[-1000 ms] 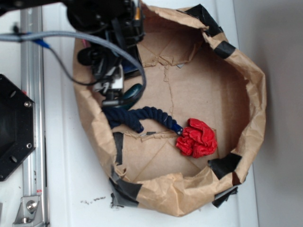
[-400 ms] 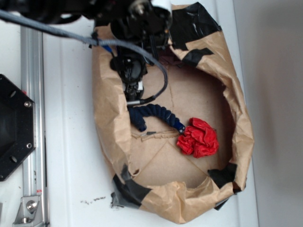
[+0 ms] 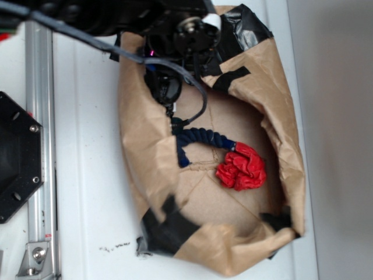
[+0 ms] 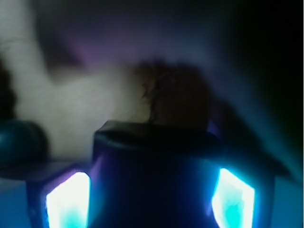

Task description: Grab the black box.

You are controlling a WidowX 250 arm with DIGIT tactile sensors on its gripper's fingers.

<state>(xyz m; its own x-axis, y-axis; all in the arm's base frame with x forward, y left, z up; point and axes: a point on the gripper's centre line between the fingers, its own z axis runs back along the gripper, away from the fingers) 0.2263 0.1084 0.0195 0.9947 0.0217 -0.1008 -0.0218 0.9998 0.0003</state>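
Observation:
In the wrist view a dark, flat-topped black box (image 4: 154, 156) fills the gap between my two glowing pads (image 4: 69, 199), touching both. My gripper (image 4: 151, 202) is shut on it. In the exterior view the gripper (image 3: 173, 116) hangs inside the upper left of the brown paper bag (image 3: 140, 157), and the arm hides the box there. The wrist picture is dim and blurred.
A dark blue rope (image 3: 201, 139) and a red cloth ball (image 3: 242, 169) lie in the bag just below and right of the gripper. A dark teal round object (image 4: 19, 140) shows at the wrist view's left. A metal rail (image 3: 38, 116) and a black plate (image 3: 17, 157) stand to the left.
The arm has moved right and slightly down. The bag has been dragged and squeezed narrower, its left wall shifted right. The rope has bunched up against the red ball.

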